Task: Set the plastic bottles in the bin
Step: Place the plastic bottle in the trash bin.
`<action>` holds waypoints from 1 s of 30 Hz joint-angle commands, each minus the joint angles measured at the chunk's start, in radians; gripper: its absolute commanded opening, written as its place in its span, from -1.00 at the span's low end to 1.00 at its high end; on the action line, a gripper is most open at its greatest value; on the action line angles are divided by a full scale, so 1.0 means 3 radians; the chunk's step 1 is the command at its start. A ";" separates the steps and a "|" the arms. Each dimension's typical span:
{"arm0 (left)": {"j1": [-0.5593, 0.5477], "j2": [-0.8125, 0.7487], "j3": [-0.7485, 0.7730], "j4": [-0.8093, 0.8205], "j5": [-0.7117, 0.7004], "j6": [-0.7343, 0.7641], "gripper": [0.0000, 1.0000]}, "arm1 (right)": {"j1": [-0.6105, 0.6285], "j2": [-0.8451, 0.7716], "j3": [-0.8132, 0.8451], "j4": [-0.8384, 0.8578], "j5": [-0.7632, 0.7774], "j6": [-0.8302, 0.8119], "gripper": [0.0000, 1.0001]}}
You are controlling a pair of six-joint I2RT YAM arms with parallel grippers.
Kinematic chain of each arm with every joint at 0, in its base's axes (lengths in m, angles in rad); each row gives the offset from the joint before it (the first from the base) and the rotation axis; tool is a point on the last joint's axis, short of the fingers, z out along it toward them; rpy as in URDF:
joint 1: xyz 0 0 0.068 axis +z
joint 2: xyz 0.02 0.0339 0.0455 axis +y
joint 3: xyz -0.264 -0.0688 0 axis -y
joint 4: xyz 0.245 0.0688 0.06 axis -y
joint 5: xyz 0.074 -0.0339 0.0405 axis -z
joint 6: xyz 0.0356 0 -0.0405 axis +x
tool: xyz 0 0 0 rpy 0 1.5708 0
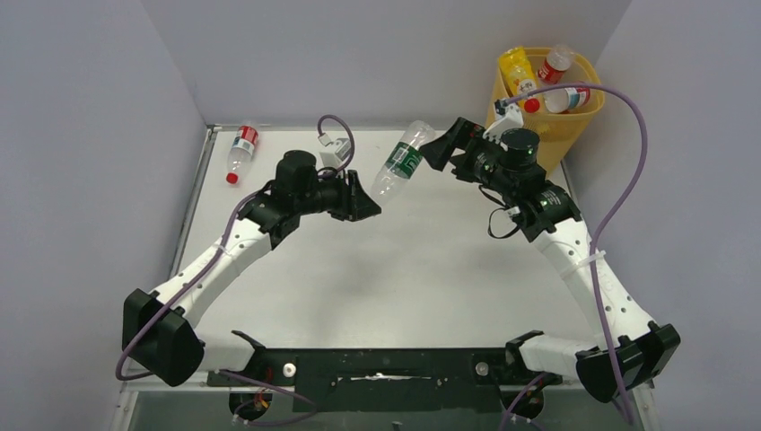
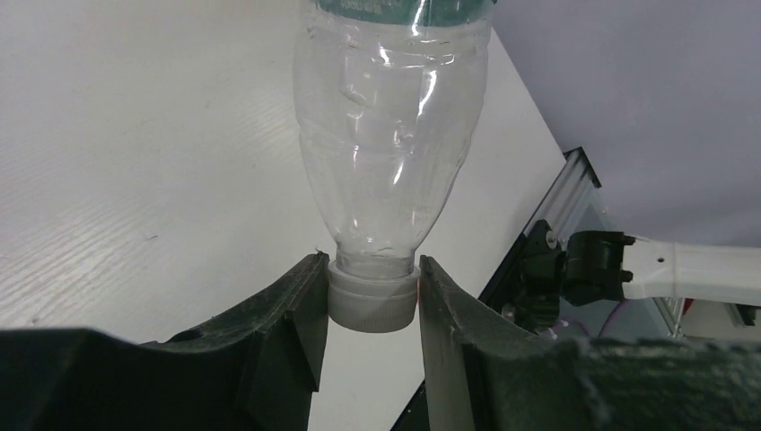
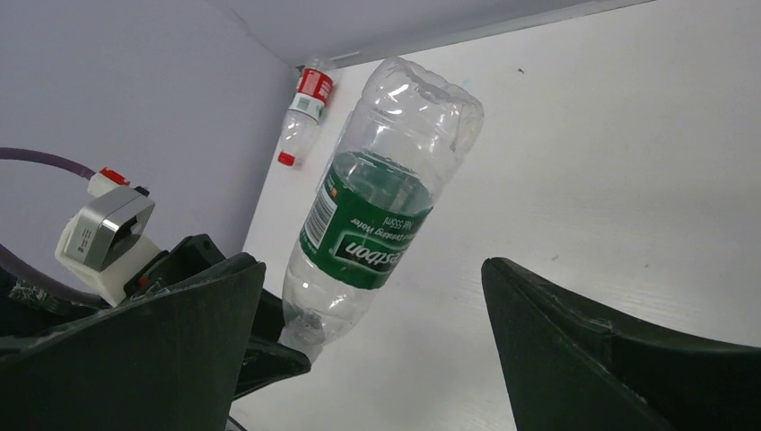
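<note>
My left gripper (image 1: pixel 372 199) is shut on the white cap (image 2: pixel 372 301) of a clear bottle with a green label (image 1: pixel 399 162) and holds it off the table, base tilted up toward the right arm. In the left wrist view the bottle (image 2: pixel 390 135) rises from between the fingers. My right gripper (image 1: pixel 438 148) is open and empty just beyond the bottle's base; in its wrist view the bottle (image 3: pixel 377 215) lies between the spread fingers without touching them. The yellow-orange bin (image 1: pixel 556 135) stands at the back right with three bottles (image 1: pixel 518 70) in it.
A clear bottle with a red label and red cap (image 1: pixel 240 151) lies at the back left corner of the table, also in the right wrist view (image 3: pixel 303 108). Grey walls close the back and sides. A metal rail (image 2: pixel 574 193) edges the table.
</note>
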 commanded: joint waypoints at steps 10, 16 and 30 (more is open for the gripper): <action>-0.0137 -0.0262 -0.0001 0.0409 0.0451 -0.0196 -0.34 | -0.0170 0.0056 -0.0210 0.0644 -0.0262 0.0492 0.96; -0.0207 -0.0282 -0.0042 0.0439 0.0483 -0.0206 -0.34 | -0.0262 0.0138 -0.0252 0.0873 -0.0429 0.0661 0.96; -0.0223 -0.0245 -0.0022 0.0433 0.0230 -0.0142 -0.25 | -0.0232 0.0232 -0.0090 0.0811 -0.0484 0.0620 0.07</action>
